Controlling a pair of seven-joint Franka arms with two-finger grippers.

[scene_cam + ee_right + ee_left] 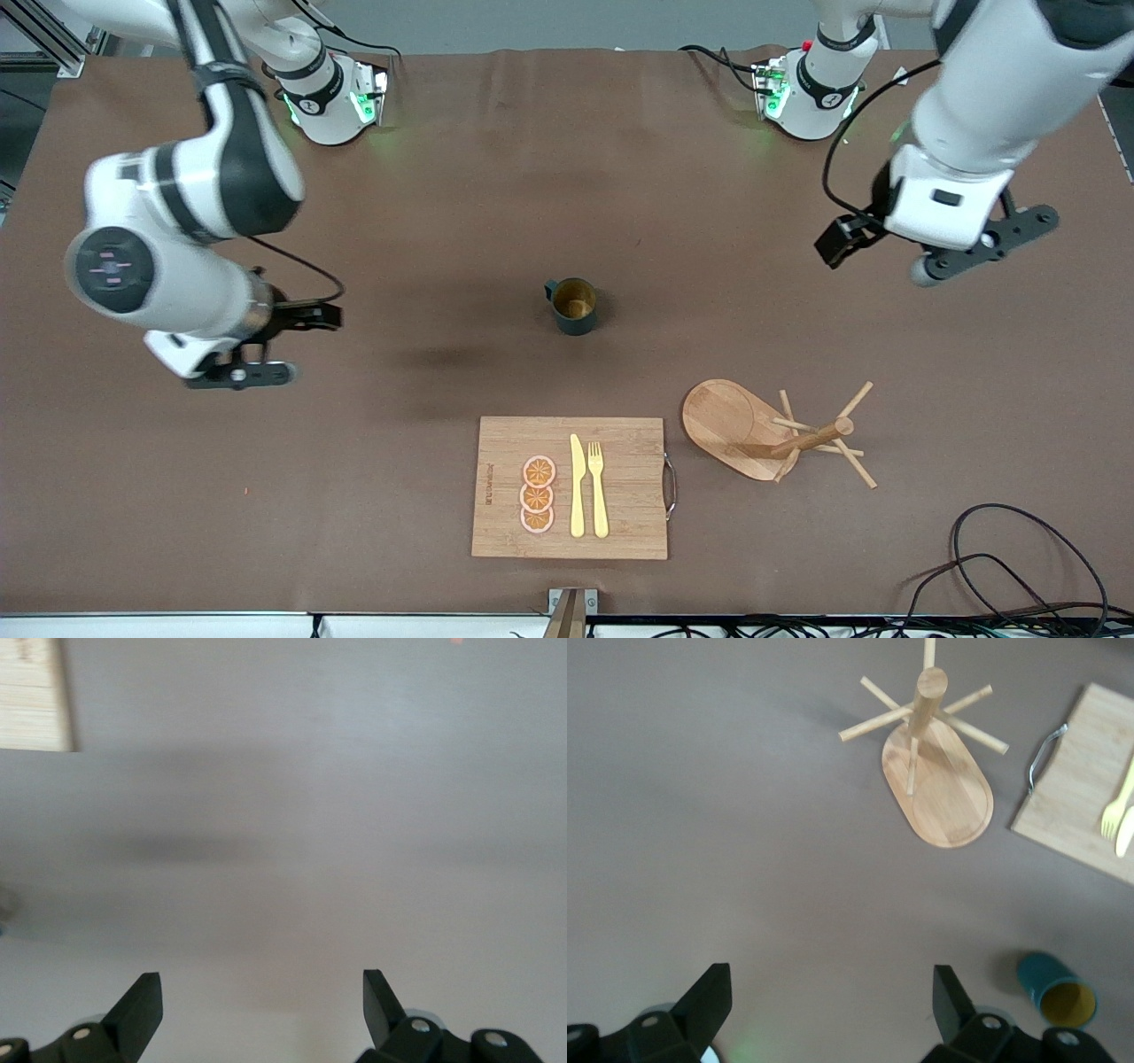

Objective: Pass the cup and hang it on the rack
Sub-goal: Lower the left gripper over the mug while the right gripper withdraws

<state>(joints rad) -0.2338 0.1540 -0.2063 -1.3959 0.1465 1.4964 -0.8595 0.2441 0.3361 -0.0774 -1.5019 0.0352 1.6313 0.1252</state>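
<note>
The dark teal cup [574,306] stands upright mid-table, its tan inside showing and its handle toward the right arm's end; it also shows in the left wrist view [1057,990]. The wooden rack [771,434] stands nearer the front camera than the cup, toward the left arm's end, with bare pegs [930,753]. My left gripper [988,244] hangs open and empty over bare table at the left arm's end [833,1001]. My right gripper [241,374] hangs open and empty over bare table at the right arm's end [262,1005]. Both are well apart from the cup.
A bamboo cutting board [620,487] lies near the front edge beside the rack, carrying orange slices [538,494], a yellow knife and a fork. Black cables [1019,567] loop at the front corner on the left arm's end.
</note>
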